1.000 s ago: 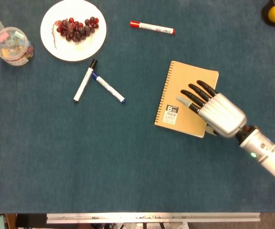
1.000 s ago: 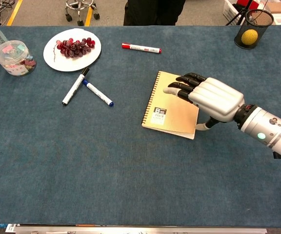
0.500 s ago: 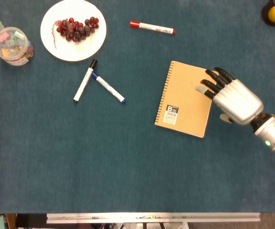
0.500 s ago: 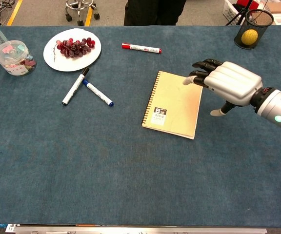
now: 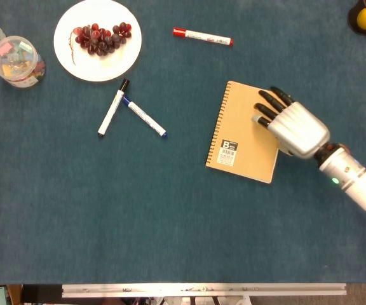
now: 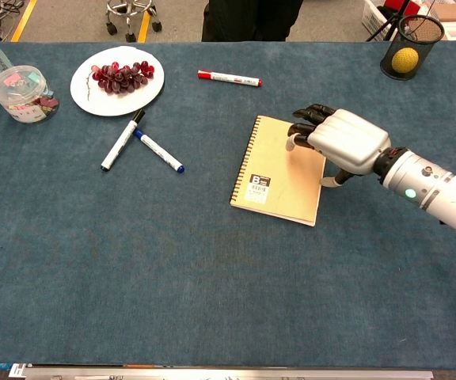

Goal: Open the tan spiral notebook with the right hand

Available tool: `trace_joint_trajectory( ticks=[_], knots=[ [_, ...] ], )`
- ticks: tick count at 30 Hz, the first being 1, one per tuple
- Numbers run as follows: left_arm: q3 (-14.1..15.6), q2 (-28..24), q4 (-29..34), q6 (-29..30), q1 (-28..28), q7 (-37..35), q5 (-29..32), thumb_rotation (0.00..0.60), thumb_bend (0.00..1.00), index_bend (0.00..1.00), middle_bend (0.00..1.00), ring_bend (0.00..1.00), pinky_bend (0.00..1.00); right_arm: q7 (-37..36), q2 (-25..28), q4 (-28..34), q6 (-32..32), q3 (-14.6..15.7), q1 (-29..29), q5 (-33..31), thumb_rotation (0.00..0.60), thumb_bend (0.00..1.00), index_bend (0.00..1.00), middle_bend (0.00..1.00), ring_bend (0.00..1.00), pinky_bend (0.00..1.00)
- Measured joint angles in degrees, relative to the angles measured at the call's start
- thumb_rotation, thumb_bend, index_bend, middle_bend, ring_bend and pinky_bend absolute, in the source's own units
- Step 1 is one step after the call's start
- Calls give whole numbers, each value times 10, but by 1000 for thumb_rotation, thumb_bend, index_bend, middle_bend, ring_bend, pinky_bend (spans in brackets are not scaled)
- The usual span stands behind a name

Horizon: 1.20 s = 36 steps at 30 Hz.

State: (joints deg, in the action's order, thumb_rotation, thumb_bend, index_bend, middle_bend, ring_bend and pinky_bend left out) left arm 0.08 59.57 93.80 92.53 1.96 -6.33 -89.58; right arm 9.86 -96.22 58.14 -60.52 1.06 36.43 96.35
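My right hand (image 5: 295, 129), fingers curled and holding nothing, hovers over the closed notebook's (image 5: 245, 133) right edge.

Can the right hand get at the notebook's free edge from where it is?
Probably yes: the right hand already hangs over the closed tan spiral notebook by its unbound edge, with nothing between them.

The notebook (image 5: 248, 132) lies right of centre on the table (image 5: 170, 216), the right hand (image 5: 291, 126) over its right edge. Two markers (image 5: 129, 114) lie to its left (tips meeting), a plate (image 5: 97, 39) of grapes (image 5: 101, 37) behind them, and a third marker (image 5: 203, 36) behind the notebook.
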Motion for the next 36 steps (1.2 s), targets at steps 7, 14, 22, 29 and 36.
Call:
trace_joint_trajectory(
  ticks=[7,14,22,29,36],
  knots=[
    [0,0,-1,-2,1,-1,2,600,408,249,155,180,102,-11,-3,-16,-5,5,0,-1,600,106,313,240,71,106],
    [-1,-1,0,-4,0,-1,3,600,408,249,155,179,102,-17,-9,-30,-6,9,0,-3,600,107,313,240,71,106],
    [-3,-2,-2,-2,2,-3,7,600,408,249,155,179,102,-28,-26,-50,-6,7,9,-3,600,161,313,240,72,106],
    [-3,-2,-2,-1,4,-3,7,600,408,249,155,179,103,-36,-31,-54,-10,6,13,-4,600,217,320,244,76,106],
    [-3,-2,-3,-1,4,-2,6,600,408,249,155,179,102,-44,-40,-62,-15,7,16,-3,600,233,331,255,88,106]
  ],
)
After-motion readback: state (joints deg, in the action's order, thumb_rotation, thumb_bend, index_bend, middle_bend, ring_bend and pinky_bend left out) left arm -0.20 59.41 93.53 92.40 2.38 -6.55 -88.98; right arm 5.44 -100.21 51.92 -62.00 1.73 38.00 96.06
